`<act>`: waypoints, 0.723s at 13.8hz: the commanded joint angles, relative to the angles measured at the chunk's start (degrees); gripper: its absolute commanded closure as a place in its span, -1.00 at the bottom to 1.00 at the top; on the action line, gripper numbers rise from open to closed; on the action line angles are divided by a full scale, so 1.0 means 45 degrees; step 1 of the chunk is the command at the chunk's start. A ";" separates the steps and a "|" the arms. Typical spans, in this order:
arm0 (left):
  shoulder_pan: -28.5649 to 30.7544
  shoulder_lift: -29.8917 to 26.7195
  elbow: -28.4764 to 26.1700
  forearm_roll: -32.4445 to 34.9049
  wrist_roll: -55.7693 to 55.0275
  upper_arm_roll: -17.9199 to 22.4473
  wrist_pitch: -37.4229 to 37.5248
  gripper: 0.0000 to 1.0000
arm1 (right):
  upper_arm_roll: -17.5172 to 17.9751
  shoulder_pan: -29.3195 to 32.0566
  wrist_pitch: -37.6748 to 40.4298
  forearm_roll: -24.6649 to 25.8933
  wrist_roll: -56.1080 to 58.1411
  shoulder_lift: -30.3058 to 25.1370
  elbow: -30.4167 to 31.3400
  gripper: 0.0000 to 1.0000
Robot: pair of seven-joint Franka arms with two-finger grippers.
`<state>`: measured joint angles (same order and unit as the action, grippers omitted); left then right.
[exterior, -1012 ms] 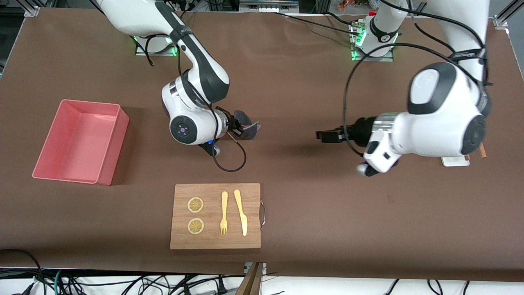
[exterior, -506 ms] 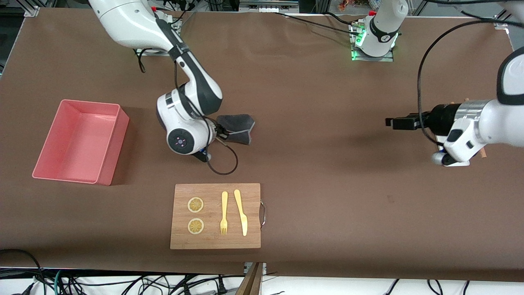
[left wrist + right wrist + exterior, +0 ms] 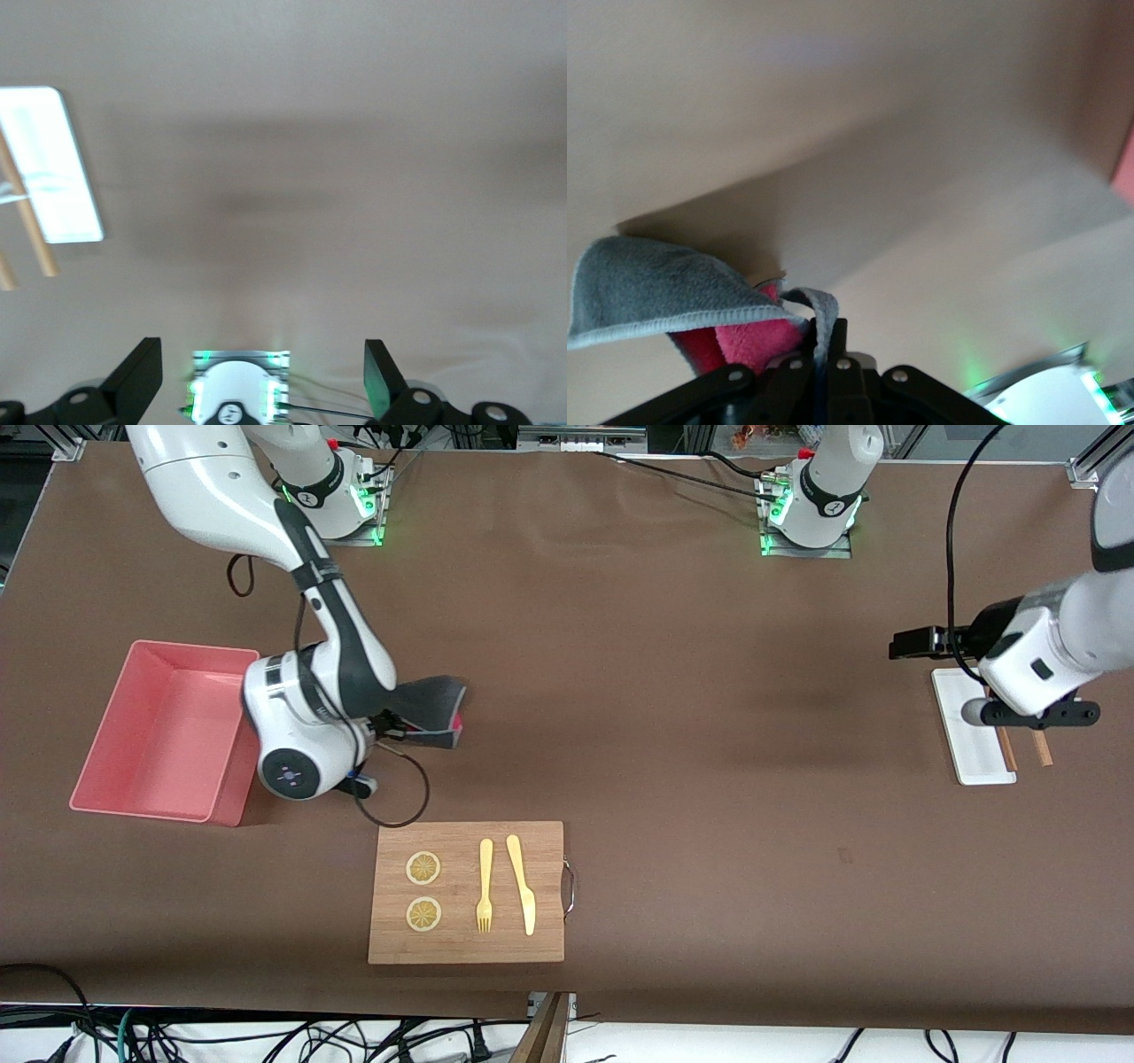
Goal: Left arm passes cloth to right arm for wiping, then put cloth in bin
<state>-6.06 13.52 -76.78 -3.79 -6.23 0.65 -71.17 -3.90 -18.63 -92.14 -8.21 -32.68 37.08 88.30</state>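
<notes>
The bin (image 3: 164, 731) holds nothing; chopsticks (image 3: 1005, 747) lie across the white tray (image 3: 970, 757).

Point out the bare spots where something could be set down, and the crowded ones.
Bare tabletop lies between the wooden board and the white tray. The bin holds nothing. Crowded: beside the bin, where the right gripper holds the cloth.

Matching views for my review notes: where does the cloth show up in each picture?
Front view: the cloth hangs from the shut right gripper, between the bin and the table's middle.
Left wrist view: not in it.
Right wrist view: grey and pink folds pinched at the gripper.
Shared landmark: the bin, a pink sliver at the right wrist view's edge.
</notes>
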 commanded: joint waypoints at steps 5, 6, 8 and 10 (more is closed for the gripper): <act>0.0018 -0.3259 -0.4656 0.0822 0.0446 -0.0341 -0.3361 -1.00 | -0.1652 -0.0060 0.0418 0.1080 0.4134 -0.0370 0.0105 1.00; 0.0057 -0.3123 -0.4424 0.1015 0.0660 -0.0341 -0.3576 -1.00 | -0.1652 -0.0060 0.0398 0.1237 0.4234 -0.0370 0.0066 1.00; 0.0058 -0.2442 -0.3237 0.1290 0.0799 -0.0302 -0.3617 -1.00 | -0.1555 -0.0254 0.0243 0.1123 0.3963 -0.0350 0.0007 1.00; 0.0058 -0.2048 -0.2567 0.1291 0.0799 -0.0263 -0.3481 -1.00 | -0.1515 -0.0527 -0.0186 0.0754 0.3127 -0.0273 0.0007 1.00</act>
<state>-5.95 2.19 -92.27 0.40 -4.06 -0.53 -87.46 -11.02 -19.69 -91.77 -4.17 -15.77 36.42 88.02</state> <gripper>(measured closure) 0.000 0.978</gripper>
